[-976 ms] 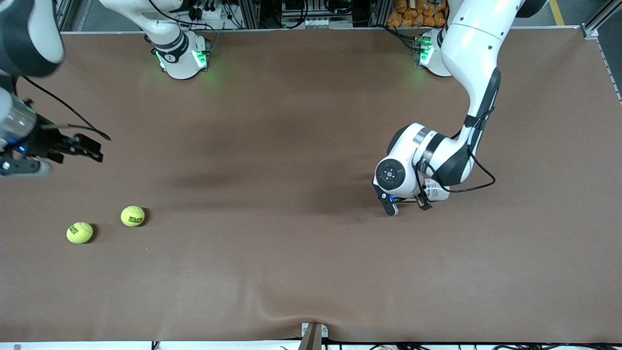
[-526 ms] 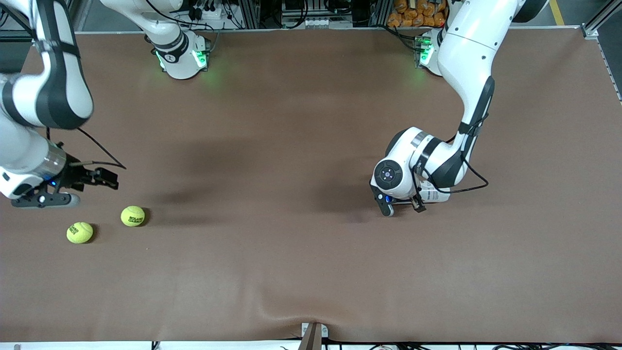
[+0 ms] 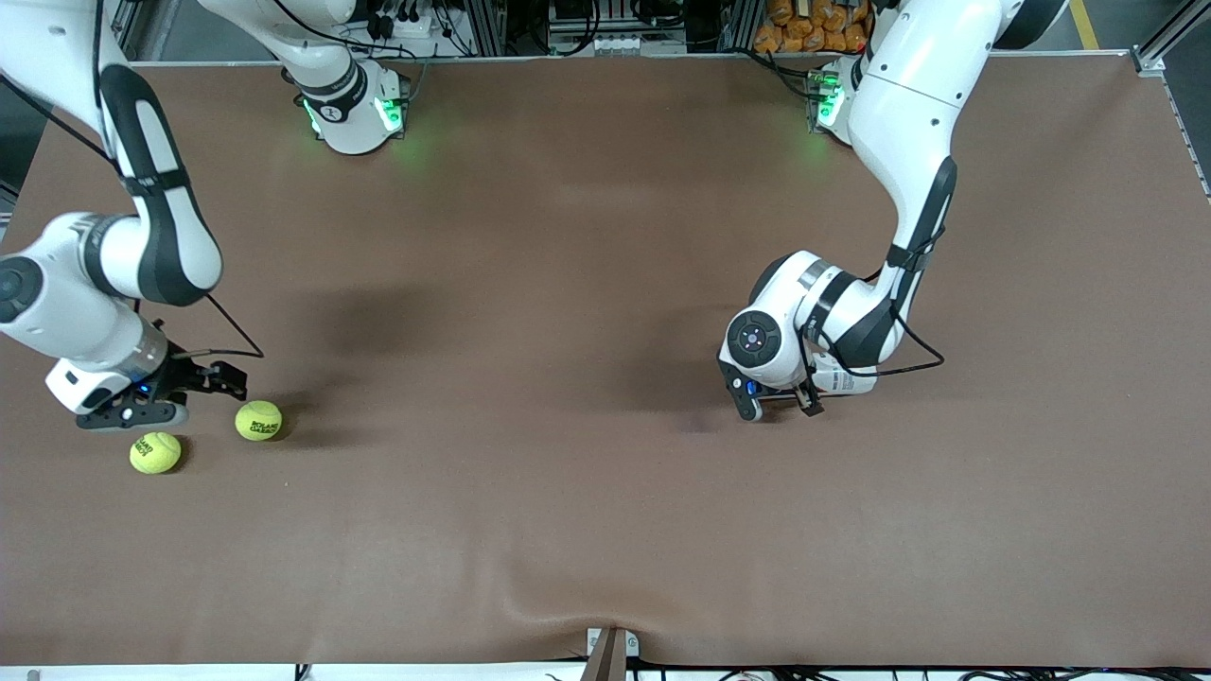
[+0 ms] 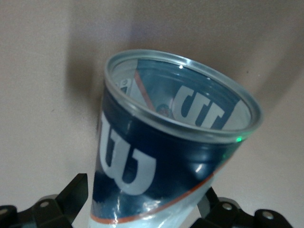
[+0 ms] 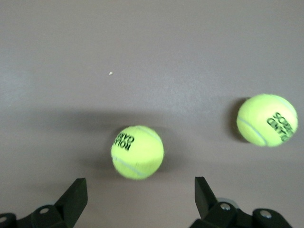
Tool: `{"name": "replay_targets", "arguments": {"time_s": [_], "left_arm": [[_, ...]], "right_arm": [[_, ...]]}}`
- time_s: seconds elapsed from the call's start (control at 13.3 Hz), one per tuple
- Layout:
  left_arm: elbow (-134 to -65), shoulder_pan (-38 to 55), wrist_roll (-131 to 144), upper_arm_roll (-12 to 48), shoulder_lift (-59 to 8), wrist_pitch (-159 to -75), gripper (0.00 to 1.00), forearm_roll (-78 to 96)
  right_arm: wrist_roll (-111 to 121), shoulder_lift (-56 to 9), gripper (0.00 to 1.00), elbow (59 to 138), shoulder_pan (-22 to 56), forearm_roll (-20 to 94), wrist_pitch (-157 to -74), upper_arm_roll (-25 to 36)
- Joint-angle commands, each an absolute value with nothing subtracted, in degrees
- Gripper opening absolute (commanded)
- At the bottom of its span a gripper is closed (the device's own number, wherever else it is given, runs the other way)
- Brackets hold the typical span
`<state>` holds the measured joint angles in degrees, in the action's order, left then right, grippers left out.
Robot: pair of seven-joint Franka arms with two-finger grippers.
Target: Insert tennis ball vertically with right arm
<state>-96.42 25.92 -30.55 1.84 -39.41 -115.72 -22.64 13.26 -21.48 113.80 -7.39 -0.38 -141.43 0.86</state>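
Shows the right gripper [image 3: 203, 392] low in the frame at the right arm's end of the counter [image 3: 568, 530], over bare surface just above the two balls as the front view lies. Has its fingers [image 5: 73, 194] spread wide and closed on nothing. Finds the first tennis ball [image 3: 258, 420] resting on the counter in the lower part of the frame, just beside the gripper's tip and apart from it. Puts the second tennis ball [image 3: 155, 452] a little lower in the frame, nearer the front camera and closer to the counter's edge at the right arm's end. Catches one ball, in the right wrist view, in line with the gap between the fingers, the other off to one side. Places the left gripper [image 3: 776, 402] mid-frame toward the left arm's end, open at a clear ball can [image 4: 175, 152] with blue lettered label, open mouth turned toward the left wrist camera.
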Motion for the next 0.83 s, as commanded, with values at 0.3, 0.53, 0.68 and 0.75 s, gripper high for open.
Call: {"name": "replay_targets", "arguments": {"time_s": [0.3, 0.53, 0.68, 0.75], "left_arm": [[-96.59, 26.37, -30.67, 1.85, -39.90, -117.42, 1.00, -24.26], [-96.33, 26.72, -30.59, 1.85, -39.99, -117.42, 0.81, -24.26], [-96.15, 26.72, -30.59, 1.85, -39.73, -117.33, 0.80, -24.26], [-95.98, 26.72, -30.76, 1.93, -39.38, -117.16, 0.80, -24.26]], "right_arm": [[14.77, -27.41, 1.00, 113.73, -8.70, -0.35, -150.54, -0.09], [14.33, -28.91, 1.00, 113.73, -8.18, -0.18, -151.70, -0.44], [14.33, -29.53, 1.00, 113.99, -8.26, -0.18, -152.57, -0.53], [14.33, -29.53, 1.00, 114.34, -8.00, -0.18, -153.01, -0.96]]}}
